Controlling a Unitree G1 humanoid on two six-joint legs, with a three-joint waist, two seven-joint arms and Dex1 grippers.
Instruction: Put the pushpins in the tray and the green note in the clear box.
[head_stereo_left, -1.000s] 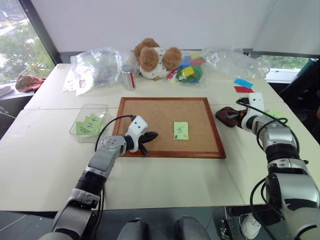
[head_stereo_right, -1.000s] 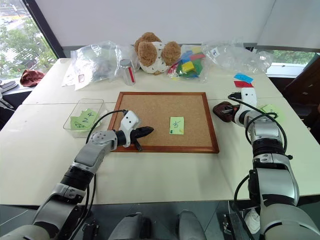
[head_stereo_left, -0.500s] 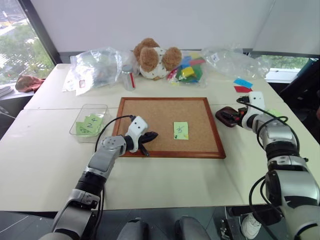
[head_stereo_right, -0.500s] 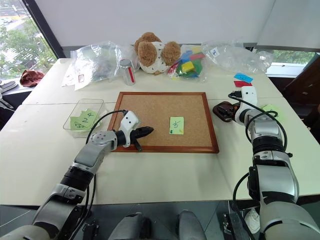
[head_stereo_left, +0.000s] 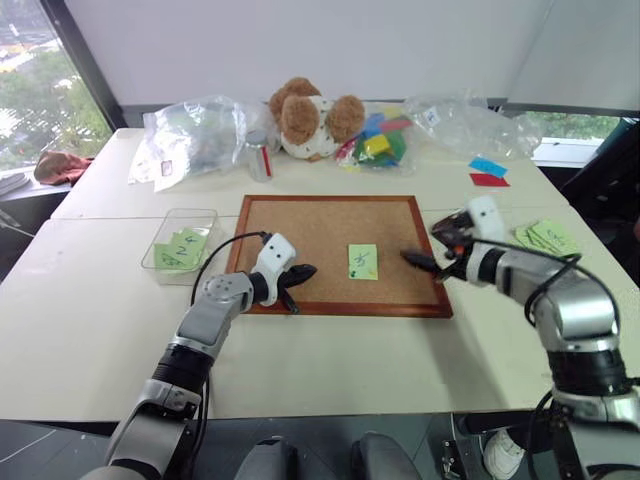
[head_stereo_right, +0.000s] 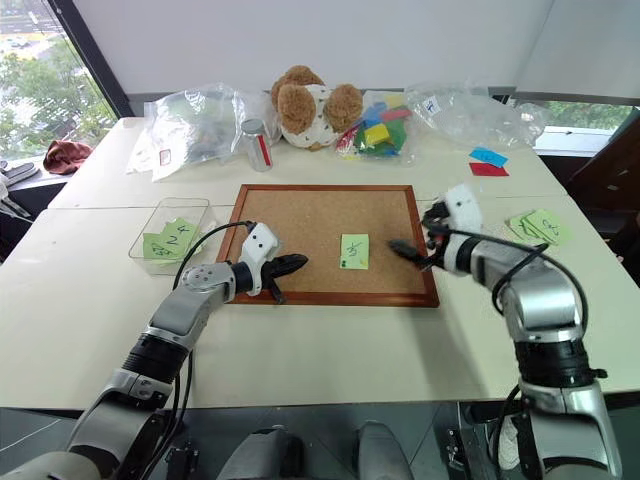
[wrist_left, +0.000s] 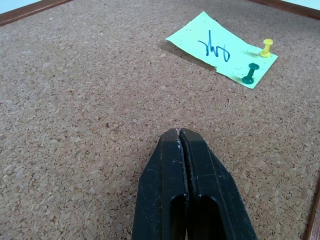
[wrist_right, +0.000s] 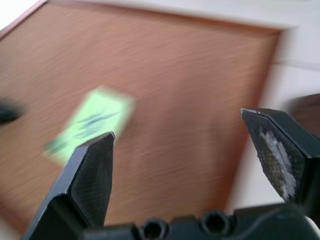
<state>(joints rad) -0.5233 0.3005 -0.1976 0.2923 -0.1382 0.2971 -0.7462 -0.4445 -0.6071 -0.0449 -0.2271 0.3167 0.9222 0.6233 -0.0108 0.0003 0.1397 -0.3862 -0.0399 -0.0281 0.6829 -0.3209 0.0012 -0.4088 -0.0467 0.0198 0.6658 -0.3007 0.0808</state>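
The green note (head_stereo_left: 362, 261) lies on the corkboard (head_stereo_left: 300, 225), right of its middle. Two pushpins, one yellow (wrist_left: 266, 47) and one green (wrist_left: 250, 73), stick in one edge of the note. My left gripper (head_stereo_left: 300, 272) rests shut over the board's near left part, empty and pointing at the note. My right gripper (head_stereo_left: 425, 258) hangs open over the board's right frame, just right of the note, with nothing between its fingers (wrist_right: 95, 170). Behind it, the dark reddish tray (head_stereo_left: 447, 229) is partly hidden. The clear box (head_stereo_left: 185, 212) sits left of the board and holds green notes.
A teddy bear (head_stereo_left: 312, 115), crinkled plastic bags (head_stereo_left: 195, 135), a can (head_stereo_left: 258, 155) and coloured blocks (head_stereo_left: 378, 140) line the table's far side. Loose green notes (head_stereo_left: 545, 237) lie at the right, with blue and red ones (head_stereo_left: 487, 172) beyond.
My right gripper has opened, left the tray and swung left and nearer, over the corkboard's right edge. The left arm has stayed still.
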